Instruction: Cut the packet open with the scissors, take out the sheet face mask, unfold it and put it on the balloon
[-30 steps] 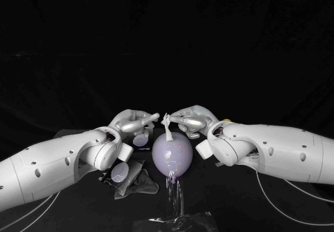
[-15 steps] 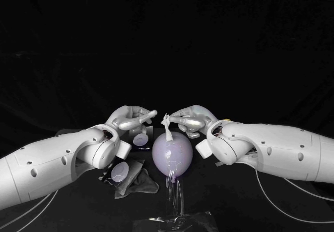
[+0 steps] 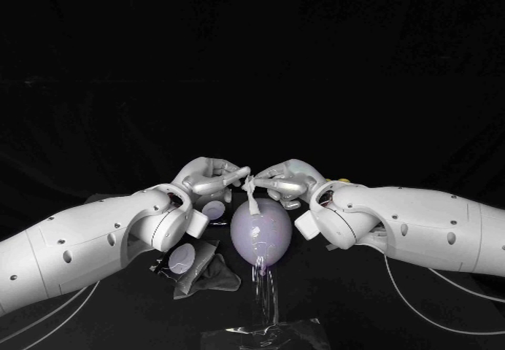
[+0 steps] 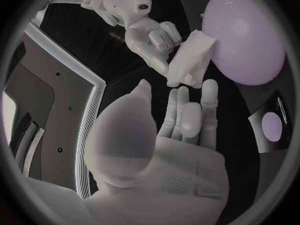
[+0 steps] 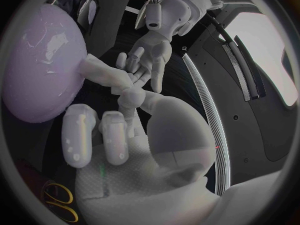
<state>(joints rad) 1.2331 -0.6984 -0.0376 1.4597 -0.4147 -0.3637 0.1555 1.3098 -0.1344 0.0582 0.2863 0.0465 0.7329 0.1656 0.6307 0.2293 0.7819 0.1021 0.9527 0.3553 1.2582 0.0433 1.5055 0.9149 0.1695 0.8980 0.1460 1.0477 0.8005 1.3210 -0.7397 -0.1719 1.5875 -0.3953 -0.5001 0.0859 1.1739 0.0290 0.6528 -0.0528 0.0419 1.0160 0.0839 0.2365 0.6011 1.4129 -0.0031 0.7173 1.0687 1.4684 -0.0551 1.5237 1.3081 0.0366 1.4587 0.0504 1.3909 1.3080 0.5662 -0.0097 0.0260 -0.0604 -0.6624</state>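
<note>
1. Well, we see the folded white sheet face mask (image 3: pixel 250 187) standing at the far end of the lilac oval balloon (image 3: pixel 261 233).
2. Our right hand (image 3: pixel 286 181) pinches it.
3. Our left hand (image 3: pixel 214 177) holds nothing, its fingers (image 4: pixel 210 97) partly bent and apart from the thumb, reaching up to the mask's edge.
4. We find the dark grey packet (image 3: pixel 209 277) lying on the black table (image 3: pixel 337 299) beside the balloon.

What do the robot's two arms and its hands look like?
The left arm and the right arm are smooth white shells with small dark round holes. Thin pale cables run beneath them. The left hand and the right hand are silver, built of rounded segments.
</note>
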